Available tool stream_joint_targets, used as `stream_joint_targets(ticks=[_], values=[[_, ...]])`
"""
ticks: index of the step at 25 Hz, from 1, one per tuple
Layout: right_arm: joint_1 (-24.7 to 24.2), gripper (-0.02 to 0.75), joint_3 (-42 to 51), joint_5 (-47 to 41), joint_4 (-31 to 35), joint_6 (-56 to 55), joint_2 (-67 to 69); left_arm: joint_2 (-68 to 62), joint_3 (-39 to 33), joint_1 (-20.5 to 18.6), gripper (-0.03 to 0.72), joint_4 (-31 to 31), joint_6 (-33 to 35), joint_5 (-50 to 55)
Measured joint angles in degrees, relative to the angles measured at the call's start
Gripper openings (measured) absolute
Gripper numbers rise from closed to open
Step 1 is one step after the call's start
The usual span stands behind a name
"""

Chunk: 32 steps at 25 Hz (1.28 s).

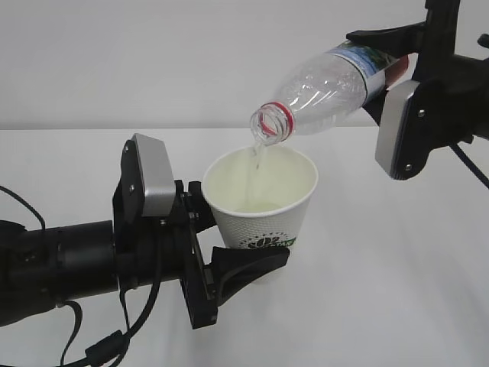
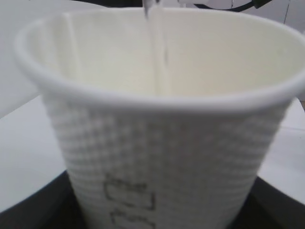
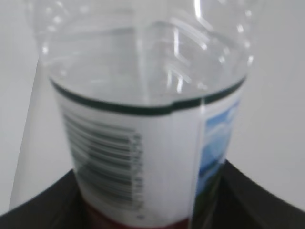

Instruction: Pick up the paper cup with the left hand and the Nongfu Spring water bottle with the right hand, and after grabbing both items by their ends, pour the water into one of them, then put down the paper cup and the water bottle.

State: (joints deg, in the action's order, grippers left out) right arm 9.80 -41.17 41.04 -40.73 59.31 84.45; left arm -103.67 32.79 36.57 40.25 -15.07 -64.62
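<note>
On the white table (image 1: 397,306), seen from the exterior view, the left hand (image 1: 229,248) reaches in from the left edge, its arm cut off by the frame, and its two black fingers are closed around the lower part of the paper cup (image 1: 263,202). The cup stands upright and its base is hidden behind the fingers, so whether it rests on the table or hangs just above it cannot be told. The right hand (image 1: 397,73) comes in from the upper right, partly cut off, and grips the Nongfu Spring water bottle (image 1: 328,88) at its labelled end; its upper finger shows on top of the bottle, and the lower one is mostly hidden behind the bottle and the silver-grey plate. The bottle is tilted with its open, red-ringed mouth lowest, just above the cup's rim. A thin stream of the water (image 1: 258,157) falls from the mouth into the cup.

The left wrist view is filled by the cup (image 2: 157,143), blurred, with its printed text unreadable and the black fingers (image 2: 33,205) only at the bottom corners; the stream (image 2: 157,52) runs down inside the far wall. The right wrist view shows the bottle's label and barcode (image 3: 138,162) close up, out of focus, with the fingers (image 3: 43,205) clamped on it at the bottom corners; the bottle's base is cut off.
</note>
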Motion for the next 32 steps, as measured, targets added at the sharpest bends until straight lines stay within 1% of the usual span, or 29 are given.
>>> stream_joint_targets(ticks=[32], values=[[0.00,0.448,0.00,-0.20,0.00,0.11,0.00,0.00,0.00,0.00,0.527,0.00,0.00,0.00]])
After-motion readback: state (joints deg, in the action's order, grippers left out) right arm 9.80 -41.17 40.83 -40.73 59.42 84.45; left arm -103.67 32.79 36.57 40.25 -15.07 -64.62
